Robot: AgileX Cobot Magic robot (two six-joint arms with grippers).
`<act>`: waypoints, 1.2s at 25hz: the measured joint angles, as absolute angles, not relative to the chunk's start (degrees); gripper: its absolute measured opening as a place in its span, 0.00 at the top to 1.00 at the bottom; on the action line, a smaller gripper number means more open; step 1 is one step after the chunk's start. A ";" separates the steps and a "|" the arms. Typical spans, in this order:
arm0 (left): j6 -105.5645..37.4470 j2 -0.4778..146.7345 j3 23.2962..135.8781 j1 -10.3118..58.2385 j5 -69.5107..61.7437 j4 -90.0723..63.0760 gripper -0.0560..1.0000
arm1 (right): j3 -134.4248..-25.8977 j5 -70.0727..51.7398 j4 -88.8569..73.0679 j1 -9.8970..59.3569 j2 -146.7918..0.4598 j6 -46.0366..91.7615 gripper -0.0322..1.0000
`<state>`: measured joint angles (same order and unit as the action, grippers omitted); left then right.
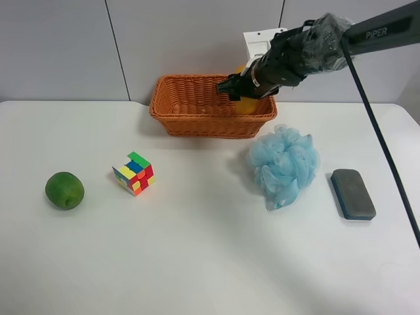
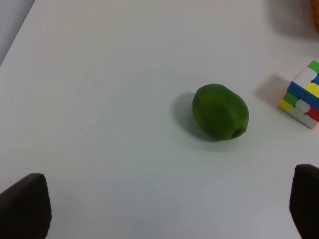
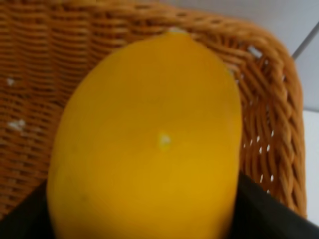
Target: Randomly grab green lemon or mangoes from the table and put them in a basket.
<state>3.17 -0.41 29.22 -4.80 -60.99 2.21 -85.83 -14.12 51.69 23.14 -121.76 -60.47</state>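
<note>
Obs. Right pincer (image 1: 235, 88) clamped on the smooth oval yellow-orange mango (image 3: 149, 144). Dark fingers show either side of its lower end in right wrist view, and the fruit fills most of that view. Mango is held over the inside of the rectangular orange-brown woven wicker basket (image 1: 197, 121), toward the end nearer the arm. Can't tell if it touches the basket floor. Arm at ext. high view's right = right arm, per its wrist view.

Left pincer (image 2: 164, 209) spread wide, nothing betw. its fingers, over the white smooth tabletop (image 1: 197, 262). The round dark green smooth-skinned green lemon (image 2: 221, 111) lies on the tabletop ahead of it. Multicoloured puzzle cube (image 1: 134, 173) is near the lemon but apart.

Handling (est., not measured):
- Mango: firm, prob. heavy for its size, smooth skin so likely slippery. Curved flanks could squirt out if the pads sit off-centre. Best hold is across the short axis at the widest part. Likely bruises, so a low release is pref.
- Green lemon: smaller, stiff rind, prob. light. Round, so it rolls if one finger nudges it first. Take it across the middle, both fingers closing together.

Non-task items: fluffy light-blue mesh bath puff (image 1: 283, 164) and dark grey oblong block (image 1: 353, 193), both well apart from the lemon.
</note>
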 joint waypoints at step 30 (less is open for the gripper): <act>3.17 -0.41 29.22 -4.80 -60.99 2.15 0.05 | -85.95 -40.07 44.43 25.33 -101.32 -34.14 0.01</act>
